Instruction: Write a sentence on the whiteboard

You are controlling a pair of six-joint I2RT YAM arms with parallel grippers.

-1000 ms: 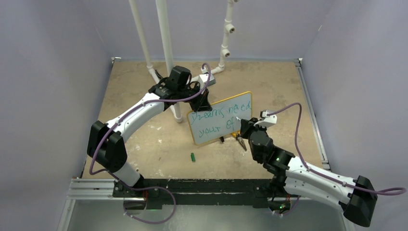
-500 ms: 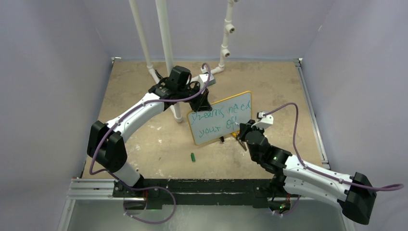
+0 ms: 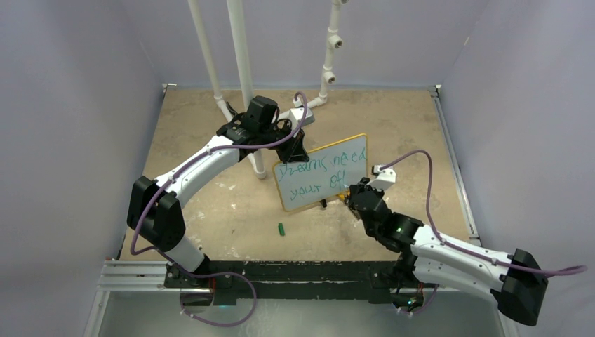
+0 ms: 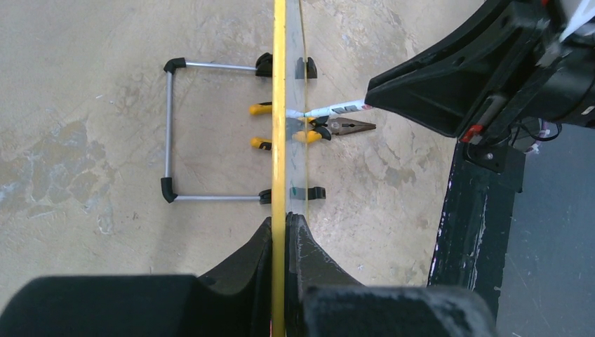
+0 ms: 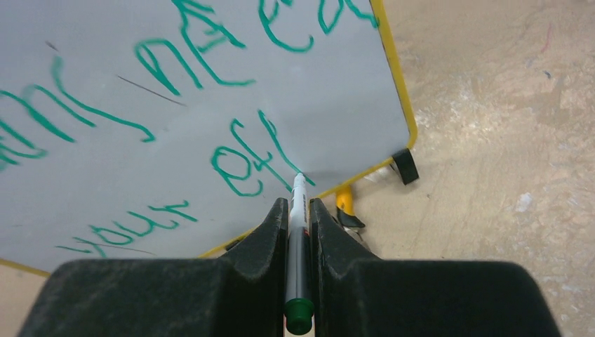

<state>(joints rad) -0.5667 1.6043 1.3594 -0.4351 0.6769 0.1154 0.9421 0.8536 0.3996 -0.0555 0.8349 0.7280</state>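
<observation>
The whiteboard stands tilted mid-table on small black feet, its rim yellow-orange. My left gripper is shut on its upper left edge; the left wrist view has the board edge-on between the shut fingers. The sentence in green reads "Dreams need" over "your eff". My right gripper is shut on a green-ended white marker. Its tip touches the board at the foot of the last green stroke, near the lower right corner.
Yellow-handled pliers lie on the table under the board's lower edge. A small green cap lies in front of the board. White pipes rise behind my left arm. The board's wire stand reaches out behind it.
My right gripper has slid a little down with the marker on the board, and a further green stroke has appeared. The left arm and the board have not moved.
</observation>
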